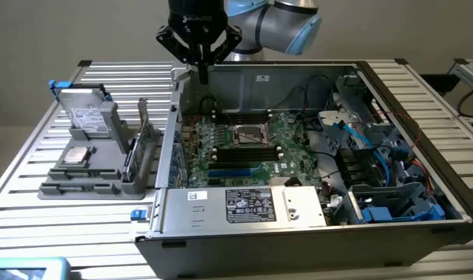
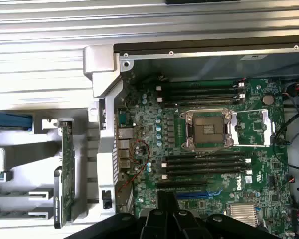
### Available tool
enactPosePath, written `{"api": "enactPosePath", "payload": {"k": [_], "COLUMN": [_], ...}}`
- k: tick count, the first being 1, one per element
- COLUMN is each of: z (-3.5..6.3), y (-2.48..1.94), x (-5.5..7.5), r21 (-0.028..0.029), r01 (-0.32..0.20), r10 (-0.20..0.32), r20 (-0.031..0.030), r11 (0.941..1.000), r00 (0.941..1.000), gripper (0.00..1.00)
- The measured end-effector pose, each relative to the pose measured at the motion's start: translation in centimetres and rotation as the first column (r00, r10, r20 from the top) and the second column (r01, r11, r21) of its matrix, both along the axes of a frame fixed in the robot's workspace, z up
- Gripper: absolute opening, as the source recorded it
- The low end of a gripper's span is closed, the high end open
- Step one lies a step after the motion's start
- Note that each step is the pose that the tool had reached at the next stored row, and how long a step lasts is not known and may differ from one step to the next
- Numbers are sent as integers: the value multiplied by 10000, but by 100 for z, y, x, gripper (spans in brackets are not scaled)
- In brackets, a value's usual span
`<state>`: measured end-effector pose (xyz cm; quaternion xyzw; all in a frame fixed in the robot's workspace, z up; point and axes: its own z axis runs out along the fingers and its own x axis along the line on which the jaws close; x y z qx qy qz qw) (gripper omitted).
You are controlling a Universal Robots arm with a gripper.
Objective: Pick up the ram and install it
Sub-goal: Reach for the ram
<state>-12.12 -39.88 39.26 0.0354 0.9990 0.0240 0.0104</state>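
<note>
Got the gripper (image 1: 202,71) up over the back corner of the PC case (image 1: 299,256), with fingers pressed together and nothing pinched. Spotting the ram (image 1: 131,157) standing on edge in the gray rack (image 1: 80,189) outside the case, just beside the bigger green card (image 1: 154,153). Sits off toward the exterior view's left of the gripper, lower down and nearer the camera, with its long axis running left to right. Looks untouched.
</note>
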Motion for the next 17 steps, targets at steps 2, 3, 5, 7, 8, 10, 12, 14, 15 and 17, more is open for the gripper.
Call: {"api": "enactPosePath", "payload": {"k": [2, 3, 5, 7, 8, 10, 12, 14, 15, 17], "z": [0, 0, 0, 0, 0, 0, 0, -5, -9, -17], "y": [0, 0, 0, 0, 0, 0, 0, -3, -10, -49], "x": [0, 0, 0, 0, 0, 0, 0, 0, 0, 0], "r21": [0, 0, -1, 0, 0, 0, 0, 0, -2, -1], "r01": [0, 0, 0, 0, 0, 0, 0, 7, 27, 62], "r10": [0, 0, 0, 0, 0, 0, 0, -7, -27, -62], "r20": [0, 0, -1, 0, 0, 0, 0, 0, -2, -1], "r11": [10000, 10000, 10000, 10000, 10000, 10000, 10000, 10000, 10000, 10000], "r00": [10000, 10000, 10000, 10000, 10000, 10000, 10000, 10000, 10000, 10000], "gripper": [11, 11, 11, 11, 11, 11, 11, 11, 11, 11]}}
